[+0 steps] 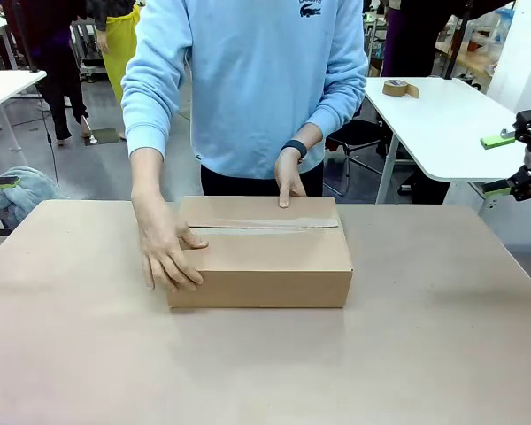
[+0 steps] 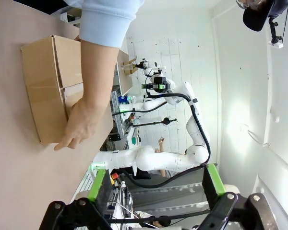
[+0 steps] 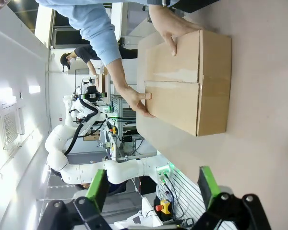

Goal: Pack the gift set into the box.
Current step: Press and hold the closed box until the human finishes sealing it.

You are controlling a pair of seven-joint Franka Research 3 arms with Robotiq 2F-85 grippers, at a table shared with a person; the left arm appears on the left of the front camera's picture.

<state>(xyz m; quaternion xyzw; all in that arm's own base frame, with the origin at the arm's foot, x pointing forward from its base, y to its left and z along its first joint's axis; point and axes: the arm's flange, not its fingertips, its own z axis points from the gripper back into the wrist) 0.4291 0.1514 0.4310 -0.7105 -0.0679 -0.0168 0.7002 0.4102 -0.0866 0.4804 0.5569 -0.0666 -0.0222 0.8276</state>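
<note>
A tan table [image 1: 407,354] in a workshop room; behind it a white side table [image 1: 442,124] bears one brown tape roll [image 1: 396,87]. One closed brown corrugated cardboard box [image 1: 265,261], seam taped, sits mid-table toward the far edge. A person's two hands are on it: one hand [image 1: 168,252] splayed over an end corner, the other hand [image 1: 289,181] resting on the far edge. Left gripper [image 2: 156,168] and right gripper [image 3: 153,170] hang beyond the table's sides, fingers spread, empty.
</note>
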